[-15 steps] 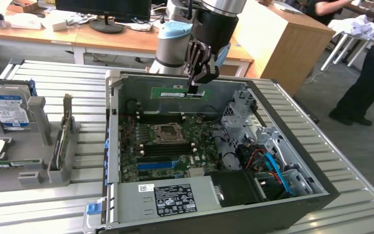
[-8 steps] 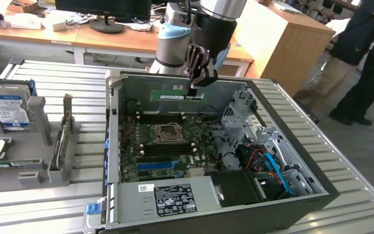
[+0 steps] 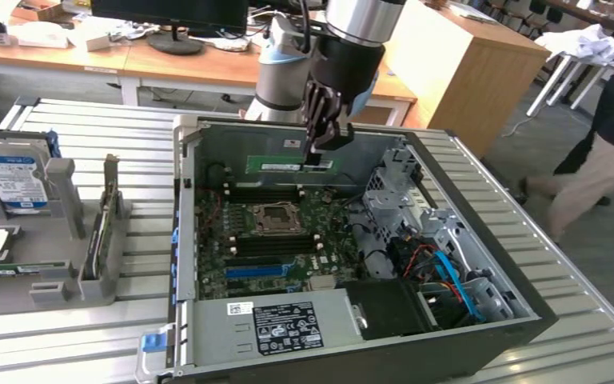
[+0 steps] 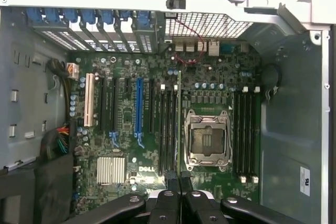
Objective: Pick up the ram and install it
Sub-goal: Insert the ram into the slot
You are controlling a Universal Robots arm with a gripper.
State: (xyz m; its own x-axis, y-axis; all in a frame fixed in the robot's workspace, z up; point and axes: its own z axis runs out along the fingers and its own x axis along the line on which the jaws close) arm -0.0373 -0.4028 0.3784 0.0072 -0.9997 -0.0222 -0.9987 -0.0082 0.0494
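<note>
The ram (image 3: 291, 166) is a long green circuit-board stick held level above the open computer case (image 3: 185, 208). My gripper (image 3: 324, 154) is shut on it between its middle and one end, coming down from above. In the wrist view the ram (image 4: 179, 119) appears edge-on as a thin line running out from my gripper (image 4: 179, 181), whose black fingers (image 4: 171, 178) are pressed together on it. The stick hangs over the dark memory slots (image 4: 167, 124) beside the CPU socket (image 4: 207, 140), above the motherboard and apart from it.
A hard drive (image 3: 13, 182) stands in a grey holder (image 3: 73, 264) at the exterior view's left. Inside the case are a power supply (image 3: 275, 324), blue cables (image 3: 451, 276), a blue slot (image 4: 139, 106) and more memory slots (image 4: 247, 135). A person (image 3: 606, 152) stands at the exterior view's right.
</note>
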